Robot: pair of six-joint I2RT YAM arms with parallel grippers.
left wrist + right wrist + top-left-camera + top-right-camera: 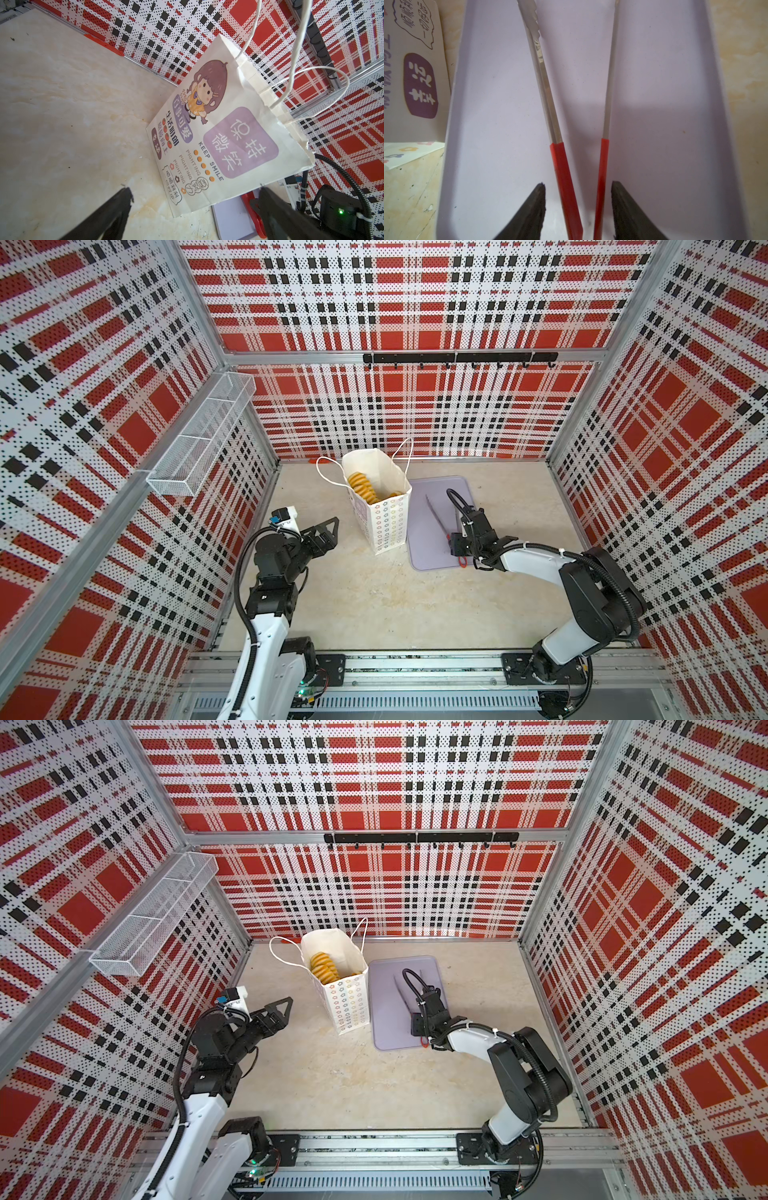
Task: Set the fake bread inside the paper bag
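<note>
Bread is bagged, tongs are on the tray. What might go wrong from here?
The right gripper is open astride the red-handled tongs on the lilac tray; a skewed retreat may snag and drag them. The paper bag, with fake bread inside, stands beside that tray and near the open left gripper; a nudge might tip it.

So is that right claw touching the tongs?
Apart. Right wrist view: the right gripper straddles the tongs, with lilac tray showing between each finger and red handle.

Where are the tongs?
The tongs lie on the tray, right of the bag in both top views; the right gripper straddles their red handles.
</note>
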